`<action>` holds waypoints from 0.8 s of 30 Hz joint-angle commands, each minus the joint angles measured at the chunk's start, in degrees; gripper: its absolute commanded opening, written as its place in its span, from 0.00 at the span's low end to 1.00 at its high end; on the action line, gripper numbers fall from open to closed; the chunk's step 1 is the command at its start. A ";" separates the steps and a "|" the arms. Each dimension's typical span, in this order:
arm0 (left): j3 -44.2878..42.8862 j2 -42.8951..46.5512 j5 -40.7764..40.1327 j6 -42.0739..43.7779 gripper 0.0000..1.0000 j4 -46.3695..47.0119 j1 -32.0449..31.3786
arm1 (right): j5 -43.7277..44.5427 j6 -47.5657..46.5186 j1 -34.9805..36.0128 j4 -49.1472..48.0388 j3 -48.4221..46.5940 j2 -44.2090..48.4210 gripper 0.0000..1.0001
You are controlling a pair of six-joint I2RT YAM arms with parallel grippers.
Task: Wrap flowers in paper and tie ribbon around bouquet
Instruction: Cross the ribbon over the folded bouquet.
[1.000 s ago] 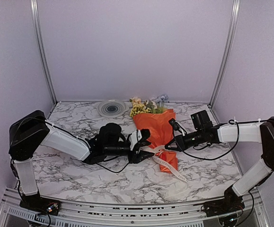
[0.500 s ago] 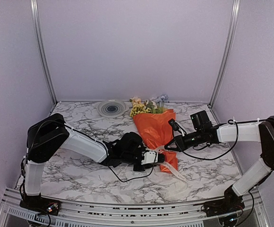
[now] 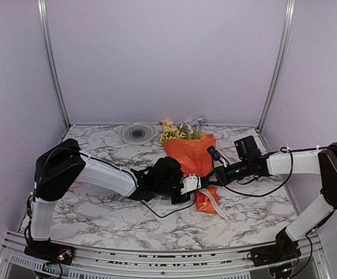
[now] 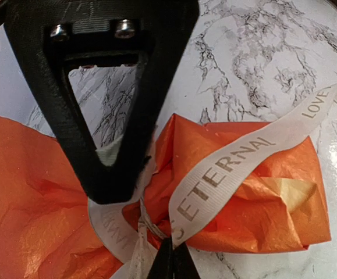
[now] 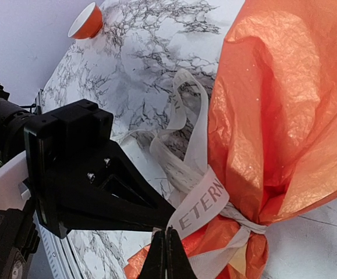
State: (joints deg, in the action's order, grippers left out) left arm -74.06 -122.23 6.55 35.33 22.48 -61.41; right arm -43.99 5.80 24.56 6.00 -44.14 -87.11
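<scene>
A big marble table [image 3: 92, 151] is sitting under everything. The left arm [image 3: 107, 174] is reaching across it from the left. The right arm [image 3: 296, 163] is reaching in from the right, and the two are meeting in the middle. The bouquet [image 3: 192, 157] is lying on the table between them. Its wide end is pointing at the back wall and its thin end is pointing at the near edge. The orange paper [image 4: 40, 192] is wrapping round the stems, squeezing in tight at one spot and puffing out below it. The flowers [image 3: 180, 131], little yellow and pale ones, are poking out of the wide end. A round spool [image 3: 138, 133] is sitting at the back of the table, just left of the flowers. The cream ribbon [image 4: 238, 163] with dark letters is going round the tight spot in the paper. One loose end is trailing over the table toward the near edge. The left gripper [image 4: 171, 261] is pressing its fingers together and pinching the ribbon right at the tight spot. The right gripper [image 5: 166, 250] is pressing its fingers together too and pinching the ribbon there. The tips of the two grippers are sitting very close together.
</scene>
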 commanded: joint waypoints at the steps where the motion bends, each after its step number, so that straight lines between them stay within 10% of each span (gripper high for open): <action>1: -3.26 -2.46 -4.14 -5.09 0.00 -1.04 0.06 | -1.30 1.05 0.47 -1.99 -0.27 0.52 0.00; 7: -7.86 -5.07 -8.73 -7.23 0.00 -3.84 0.06 | -2.71 3.66 0.50 -4.61 0.97 0.75 0.00; 17: -10.74 -7.53 -11.61 -7.93 0.00 -8.32 0.05 | 3.65 -0.38 -0.92 3.69 -4.12 2.15 0.41; 24: -11.37 -7.84 -10.90 -8.46 0.00 -8.83 0.02 | 10.13 -5.06 -2.82 10.66 -13.59 -1.21 0.49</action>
State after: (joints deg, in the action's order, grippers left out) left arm -84.38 -128.68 -4.16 27.35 16.19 -61.39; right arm -37.74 4.23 22.76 13.04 -51.57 -87.09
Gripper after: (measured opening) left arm 0.004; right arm 0.485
